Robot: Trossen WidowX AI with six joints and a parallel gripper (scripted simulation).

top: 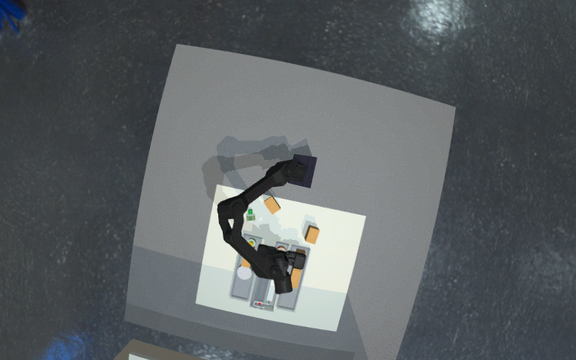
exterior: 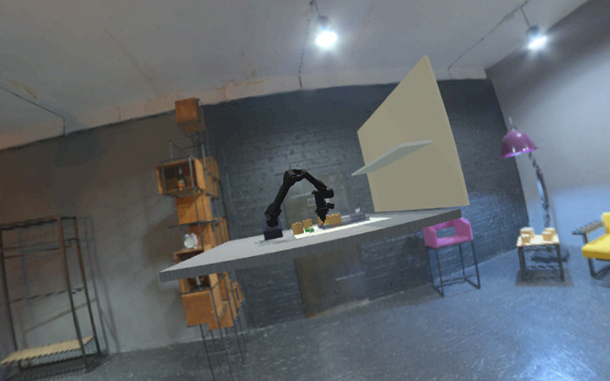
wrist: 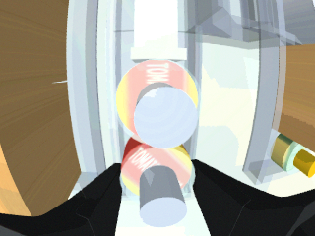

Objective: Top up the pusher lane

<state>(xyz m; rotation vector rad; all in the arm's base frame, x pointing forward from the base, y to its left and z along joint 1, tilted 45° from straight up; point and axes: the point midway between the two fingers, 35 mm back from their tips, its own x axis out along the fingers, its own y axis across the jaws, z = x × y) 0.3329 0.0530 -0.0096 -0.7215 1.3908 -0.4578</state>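
Observation:
In the wrist view, a red and yellow tomato jar (wrist: pixel 157 76) with a grey lid stands in the sprung lane (top: pixel 259 289), against the white pusher plate (wrist: pixel 158 53). A matching jar (wrist: pixel 144 159) is directly in front of it, close up against it or touching. My gripper (wrist: pixel 157 168) (exterior: pixel 323 220) is shut on this front jar, one black finger on each side. The held jar is at the lane's front end, between the lane walls. Whether its base rests on the lane floor, and the low front stop, cannot be made out.
A jar with a yellow cap (wrist: pixel 305 163) (top: pixel 251 243) stands in a neighbouring lane. Brown blocks flank the sprung lane. Two loose brown blocks (top: pixel 272 205) (top: pixel 312 235) and a green item (top: pixel 250 214) are in front of the lanes. A pale disc (top: pixel 244 272) lies over the left lane.

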